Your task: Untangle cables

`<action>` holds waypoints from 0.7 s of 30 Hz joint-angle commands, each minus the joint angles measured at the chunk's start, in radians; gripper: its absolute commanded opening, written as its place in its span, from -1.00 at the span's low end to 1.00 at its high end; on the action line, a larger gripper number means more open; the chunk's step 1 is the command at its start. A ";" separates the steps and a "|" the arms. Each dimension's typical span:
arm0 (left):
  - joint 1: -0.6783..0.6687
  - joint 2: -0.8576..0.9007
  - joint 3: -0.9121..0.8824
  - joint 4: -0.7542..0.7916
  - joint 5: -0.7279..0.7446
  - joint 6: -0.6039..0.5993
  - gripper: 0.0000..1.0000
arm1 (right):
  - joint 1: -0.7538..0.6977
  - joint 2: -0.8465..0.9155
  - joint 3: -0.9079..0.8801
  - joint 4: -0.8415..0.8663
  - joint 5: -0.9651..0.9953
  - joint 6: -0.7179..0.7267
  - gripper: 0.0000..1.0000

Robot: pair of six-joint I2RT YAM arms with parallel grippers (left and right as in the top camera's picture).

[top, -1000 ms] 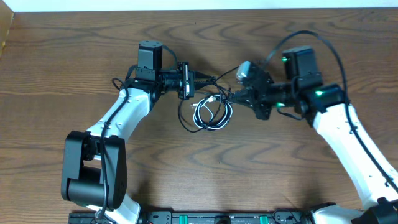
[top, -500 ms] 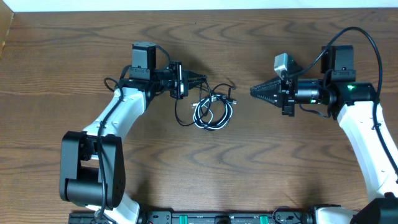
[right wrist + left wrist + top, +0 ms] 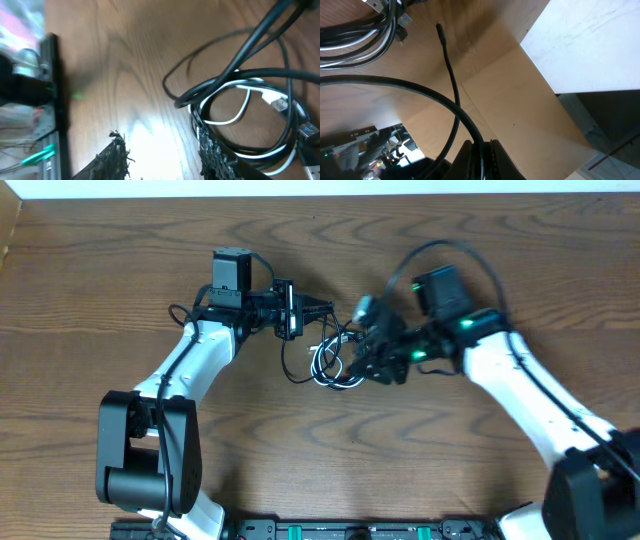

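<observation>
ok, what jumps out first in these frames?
The tangle of black and white cables in the middle of the wooden table catches the eye first, with both arms pointing at it. The right gripper is at its right edge with jaws apart. The left gripper, just above it in the overhead view, is shut on a black cable.

We see a brown wood-grain table (image 3: 100, 290) filling the overhead frame, a white strip (image 3: 300, 188) along the top edge, and bright glare (image 3: 145, 127) on the wood in the right wrist view.
</observation>
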 commanded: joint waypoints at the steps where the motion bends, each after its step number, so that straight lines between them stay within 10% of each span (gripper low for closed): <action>1: 0.005 0.010 -0.005 0.000 0.024 -0.005 -0.85 | 0.060 0.046 0.001 0.057 0.196 0.140 -0.10; 9: 0.005 0.010 -0.005 0.000 0.024 -0.005 -0.85 | 0.134 0.125 0.001 0.161 0.230 0.183 -0.13; 12: 0.005 0.010 -0.005 0.000 0.023 -0.005 -0.85 | 0.137 0.138 0.001 0.182 0.244 0.185 -0.97; 21: 0.005 0.010 -0.005 0.000 -0.042 -0.005 -0.85 | 0.029 -0.049 0.002 0.072 0.141 0.138 -0.98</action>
